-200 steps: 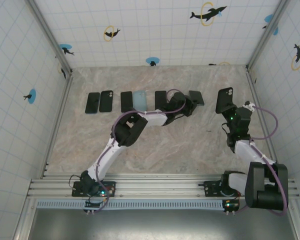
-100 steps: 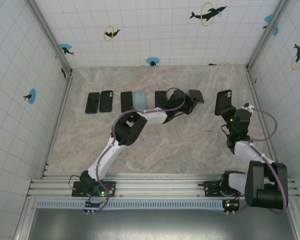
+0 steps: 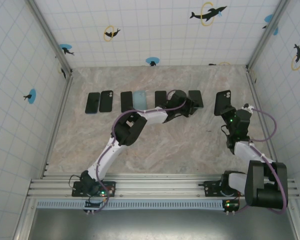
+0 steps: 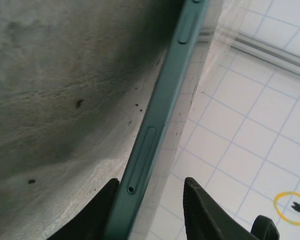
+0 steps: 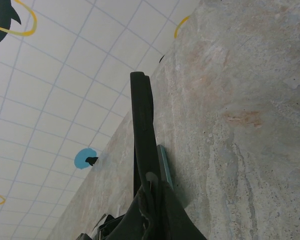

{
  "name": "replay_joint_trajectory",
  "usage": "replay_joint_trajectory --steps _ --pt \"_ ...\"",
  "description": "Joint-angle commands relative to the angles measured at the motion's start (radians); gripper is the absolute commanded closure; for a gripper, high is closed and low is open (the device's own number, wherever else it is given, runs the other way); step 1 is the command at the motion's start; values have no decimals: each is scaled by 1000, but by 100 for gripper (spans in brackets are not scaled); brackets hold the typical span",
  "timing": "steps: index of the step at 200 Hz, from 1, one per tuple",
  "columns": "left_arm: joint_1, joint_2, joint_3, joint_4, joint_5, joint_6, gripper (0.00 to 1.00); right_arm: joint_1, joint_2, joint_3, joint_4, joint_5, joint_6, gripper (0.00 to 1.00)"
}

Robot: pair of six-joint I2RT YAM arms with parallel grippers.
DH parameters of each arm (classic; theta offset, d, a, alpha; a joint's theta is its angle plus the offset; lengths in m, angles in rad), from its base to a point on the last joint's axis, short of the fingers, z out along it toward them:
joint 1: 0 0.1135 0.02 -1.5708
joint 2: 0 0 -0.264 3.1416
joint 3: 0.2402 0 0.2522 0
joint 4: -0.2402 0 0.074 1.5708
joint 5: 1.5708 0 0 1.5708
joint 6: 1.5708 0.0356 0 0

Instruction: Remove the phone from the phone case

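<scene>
1. Beige marbled table (image 3: 155,145): row of dark phones (image 3: 106,101) along the far side.
2. Black cased phone (image 3: 223,101): upright, far right, clamped in right hand (image 5: 151,192).
3. Left hand (image 4: 150,186): fingers apart, straddling teal phone edge (image 4: 162,110).

Table (image 3: 165,145) was a beige-grey marble pattern with darker veining. Walls (image 3: 155,30) were white tile on a pale blue grid, bearing black dolphin decals (image 3: 208,12) inside yellow rings, and blue discs (image 3: 152,61) with small dark figures. The black phone (image 3: 223,101) on the right was black on back and edge. The phone edge (image 4: 160,110) in the left wrist view was dark teal-green. One handset (image 3: 139,99) in the row was pale blue — its neighbours (image 3: 106,101) black. Arms (image 3: 106,152) were white with black joints; cables (image 3: 121,116) were purple.
</scene>
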Motion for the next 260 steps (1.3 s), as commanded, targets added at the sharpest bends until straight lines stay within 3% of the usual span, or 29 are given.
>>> replay_joint_trajectory --steps 1,101,211,260 --pt "-5 -30 42 -82 17 -11 61 -6 9 -19 44 2 18 100" --pt "-14 -57 43 -173 47 -10 46 -7 9 -19 34 -1 24 100" --pt "-16 -139 -102 -81 71 -61 42 -13 21 -12 29 -16 17 100" --pt "-1 -134 -74 -109 65 -17 42 -14 40 -8 44 -20 14 100"
